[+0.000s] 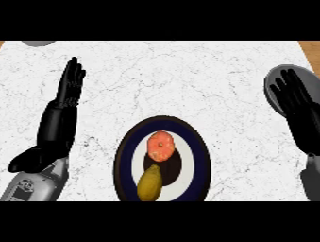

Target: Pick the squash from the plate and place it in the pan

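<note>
Squash (149,183) on plate (123,160); left hand (63,113), right hand (303,113) upright, fingers straight; pan (317,85) behind right.

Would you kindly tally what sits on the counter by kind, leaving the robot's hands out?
Plates: 1, the dark-rimmed plate
Produce: 2, a yellow squash and an orange-red round fruit, both on the plate
Pans: 1, the grey pan at the right
Grey objects cut off at the top edge: 1
Total: 5

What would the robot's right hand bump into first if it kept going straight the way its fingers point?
Probably the grey pan. The right hand is open, its fingers pointing up and slightly left, their tips already over the pan's far part. How high the hand is above it cannot be told, so it might pass over.
</note>
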Motion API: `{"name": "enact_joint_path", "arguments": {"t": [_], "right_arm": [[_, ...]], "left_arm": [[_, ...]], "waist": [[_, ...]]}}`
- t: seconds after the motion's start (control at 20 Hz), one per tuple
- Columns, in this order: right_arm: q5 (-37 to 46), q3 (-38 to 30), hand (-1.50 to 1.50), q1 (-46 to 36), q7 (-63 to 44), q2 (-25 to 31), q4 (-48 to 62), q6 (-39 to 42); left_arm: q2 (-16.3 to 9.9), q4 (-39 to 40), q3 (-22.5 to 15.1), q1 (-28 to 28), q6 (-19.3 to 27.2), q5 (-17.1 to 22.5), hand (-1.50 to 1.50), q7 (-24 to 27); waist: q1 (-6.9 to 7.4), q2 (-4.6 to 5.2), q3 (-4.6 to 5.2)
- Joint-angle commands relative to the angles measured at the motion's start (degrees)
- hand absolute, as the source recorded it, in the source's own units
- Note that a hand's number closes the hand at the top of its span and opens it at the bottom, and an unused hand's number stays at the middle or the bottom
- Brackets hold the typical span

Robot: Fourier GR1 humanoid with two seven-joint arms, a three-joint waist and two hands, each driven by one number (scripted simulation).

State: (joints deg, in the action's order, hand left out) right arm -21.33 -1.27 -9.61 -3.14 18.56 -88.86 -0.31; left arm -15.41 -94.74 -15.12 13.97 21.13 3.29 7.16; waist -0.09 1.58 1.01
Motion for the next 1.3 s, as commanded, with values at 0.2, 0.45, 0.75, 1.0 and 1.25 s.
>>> {"name": "enact_joint_path", "arguments": {"t": [0.2,0.45,0.75,1.0,1.25], "right_arm": [[6.48,9.11,1.5,-10.05,6.55,-7.9,-3.95,-1.67],[29.6,15.03,1.5,-1.16,8.86,-1.67,-9.26,-14.23],[40.46,19.87,-1.5,12.2,6.05,4.03,-16.71,-15.74],[48.08,23.3,-1.5,9.36,-1.79,7.3,-22.51,-10.8],[52.32,26.76,-1.5,-3.53,-16.39,6.07,-21.17,-0.42]], "left_arm": [[-3.15,6.03,7.36,-3.05,-4.47,8.31,0.0,-8.27],[-3.19,5.48,8.23,-5.61,-5.06,12.0,0.0,-15.04],[-4.79,5.13,10.34,-5.57,-8.3,14.01,0.0,-16.06],[-4.32,2.79,10.22,-5.32,-6.61,12.32,0.0,-18.68],[-4.3,4.88,10.94,-2.92,-8.04,12.5,0.0,-19.54]], "waist": [[2.35,-1.25,-0.98],[-0.59,-2.34,-0.86],[-0.8,-1.9,-0.95],[-0.05,-1.84,-0.97],[0.62,-1.71,-0.92]]}}
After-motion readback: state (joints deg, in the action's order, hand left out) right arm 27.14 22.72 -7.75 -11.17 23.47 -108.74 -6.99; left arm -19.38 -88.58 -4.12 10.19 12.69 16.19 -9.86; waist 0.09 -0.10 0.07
